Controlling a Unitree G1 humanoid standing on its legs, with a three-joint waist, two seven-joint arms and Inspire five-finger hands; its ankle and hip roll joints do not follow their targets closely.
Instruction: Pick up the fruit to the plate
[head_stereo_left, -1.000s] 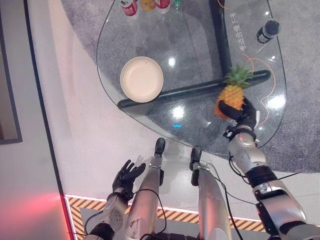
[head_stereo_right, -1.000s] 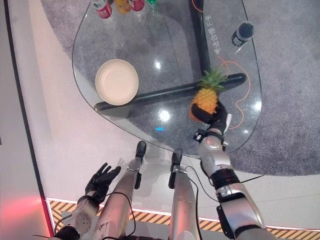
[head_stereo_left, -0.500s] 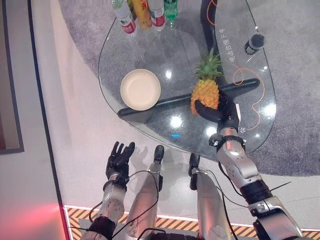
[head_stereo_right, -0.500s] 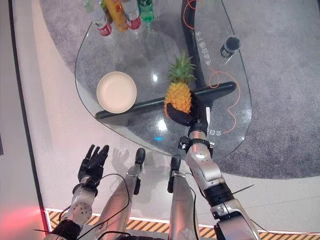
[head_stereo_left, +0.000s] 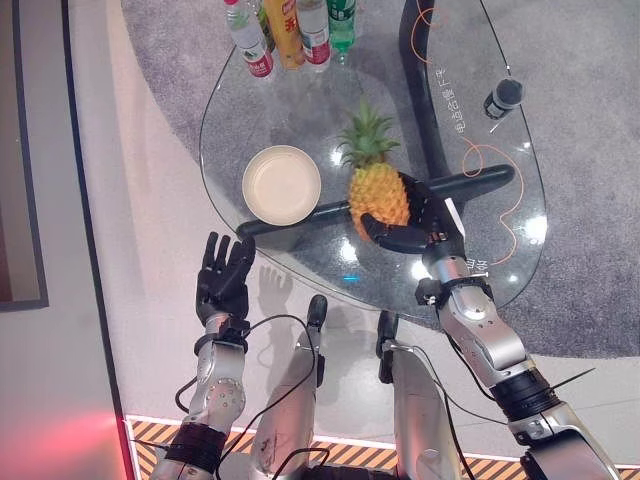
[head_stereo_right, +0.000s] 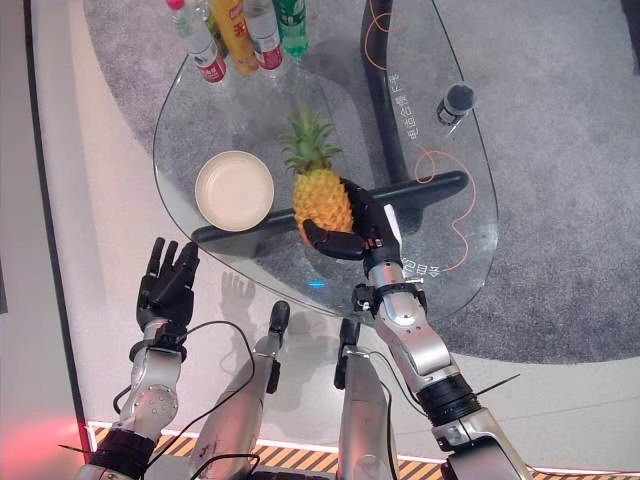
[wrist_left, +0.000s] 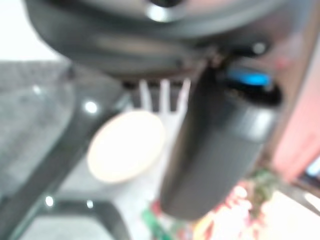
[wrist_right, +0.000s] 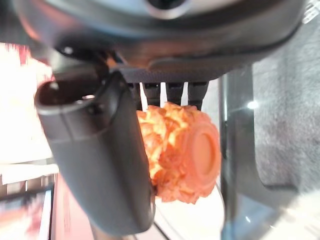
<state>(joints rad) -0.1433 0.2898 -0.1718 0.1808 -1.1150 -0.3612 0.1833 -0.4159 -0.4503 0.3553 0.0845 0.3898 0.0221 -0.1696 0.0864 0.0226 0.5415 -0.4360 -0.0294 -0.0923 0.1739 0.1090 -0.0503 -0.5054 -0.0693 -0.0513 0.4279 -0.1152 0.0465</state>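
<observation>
While gripping: the right robot hand (head_stereo_left: 412, 222) is wrapping its fingers and thumb round the body of the pineapple (head_stereo_left: 375, 188), clamped on it.
Pineapple: it is being held above the glass bench (head_stereo_left: 300, 110), leafy crown pointing to the far side, orange body toward the near side; the right wrist view is showing its flat orange base (wrist_right: 202, 150) sitting between the thumb and the row of fingers.
Plate: the cream plate (head_stereo_left: 282, 185) is lying flat on the bench, just left of the pineapple and apart from it, with nothing in it.
Left robot hand: the left robot hand (head_stereo_left: 222, 277) is hovering over the pale floor (head_stereo_left: 140, 250) off the near-left edge of the bench, its fingers straight and spread apart, holding nothing.
Bottles: a cluster of bottles (head_stereo_left: 290, 28) is standing at the far edge of the bench, well apart from the plate.
Dark can: a dark round-topped can (head_stereo_left: 503, 97) is standing on the far right of the bench.
Orange cord: a thin orange cord (head_stereo_left: 490, 170) is looping across the right part of the bench.
Under the glass: a black frame (head_stereo_left: 470, 182) and grey carpet (head_stereo_left: 590, 180) are showing through the bench top.
</observation>
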